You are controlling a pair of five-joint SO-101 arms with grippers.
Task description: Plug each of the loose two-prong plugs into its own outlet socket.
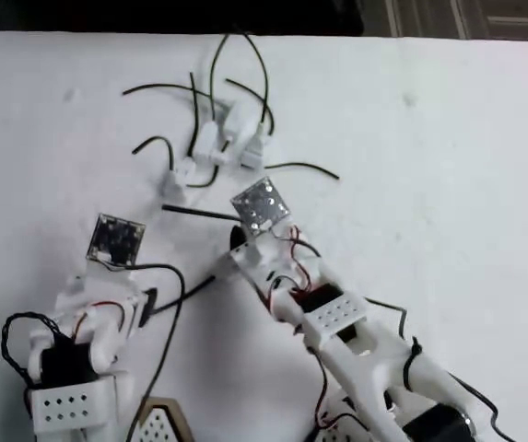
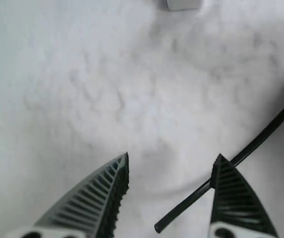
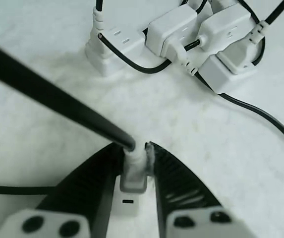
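White plug (image 3: 133, 171) is sitting pinched between your right gripper's (image 3: 133, 146) nearly closed jaws, its black cord (image 3: 47, 94) trailing away over the table (image 1: 448, 166). Your left gripper (image 2: 172, 156) is hanging wide apart and holding nothing, at the high view's lower left. Farther off, the outlet sockets (image 1: 222, 138) are lying bunched at upper centre, at least one with a plug in it.

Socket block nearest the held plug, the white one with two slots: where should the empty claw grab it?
Probably grip the socket block across its two flat side walls, with the open left claw coming down from above. Its slots look to face up and its cord leaves one end, so the sides are the flat parts to pinch, and the slots stay clear for the plug.
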